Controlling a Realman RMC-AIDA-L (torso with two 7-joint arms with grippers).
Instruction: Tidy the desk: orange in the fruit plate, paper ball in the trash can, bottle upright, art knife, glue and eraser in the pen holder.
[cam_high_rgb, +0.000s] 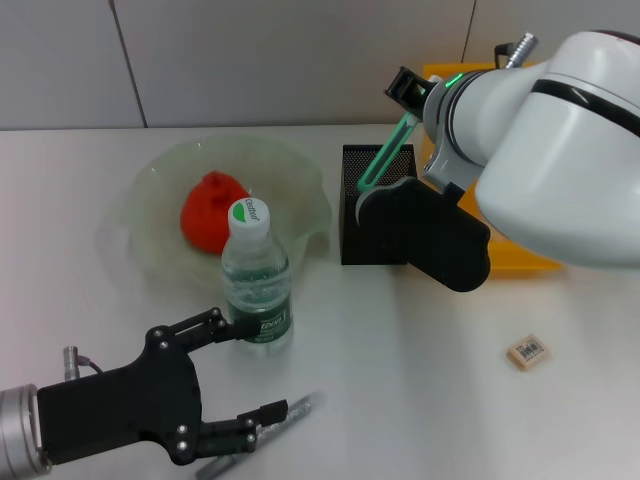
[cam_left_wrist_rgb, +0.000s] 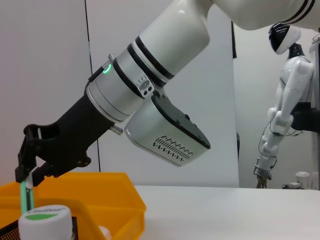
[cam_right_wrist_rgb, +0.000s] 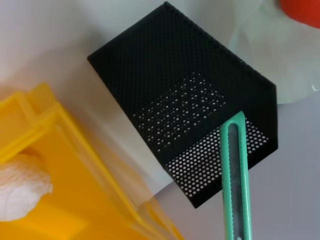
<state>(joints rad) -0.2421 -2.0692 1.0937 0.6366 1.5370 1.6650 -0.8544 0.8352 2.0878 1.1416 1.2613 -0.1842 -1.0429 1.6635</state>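
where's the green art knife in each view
Head view: the art knife hangs from the right gripper, slanting down into the black pen holder.
Left wrist view: low at the edge, under the right gripper, over the yellow bin.
Right wrist view: its tip is inside the pen holder.
Shared landmark: the yellow bin.

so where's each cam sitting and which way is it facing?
Head: above, facing down at desk; left end effector near bottle, right arm over pen holder.
Left wrist: low, facing sideways at the right arm, bottle cap close up.
Right wrist: facing down into pen holder.
Shared: art knife in all three.
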